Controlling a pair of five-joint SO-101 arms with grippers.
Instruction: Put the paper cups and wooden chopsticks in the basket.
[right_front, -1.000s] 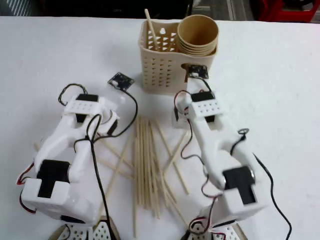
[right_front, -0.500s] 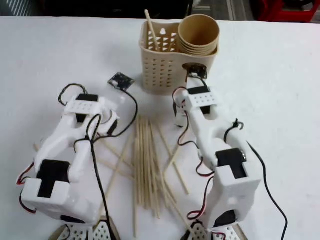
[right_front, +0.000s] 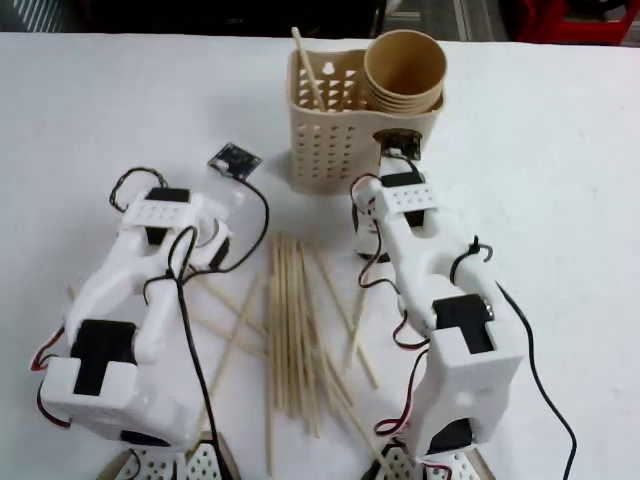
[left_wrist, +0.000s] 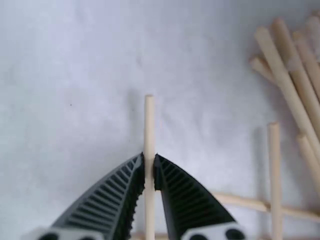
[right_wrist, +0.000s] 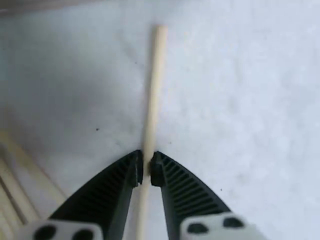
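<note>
white table (left_wrist: 75, 55), chopstick (left_wrist: 149, 125) between left jaws

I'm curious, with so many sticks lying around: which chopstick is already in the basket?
The chopstick leaning inside the basket beside the paper cups, its tip poking above the rim. The other chopsticks are outside it, down on the table.

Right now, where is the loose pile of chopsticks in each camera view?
High view: chopstick pile fanned on the white table between the arms.
Left wrist view: its ends beside the left gripper.
Right wrist view: a few sticks beside the right gripper.
Shared landmark: the white table.
</note>
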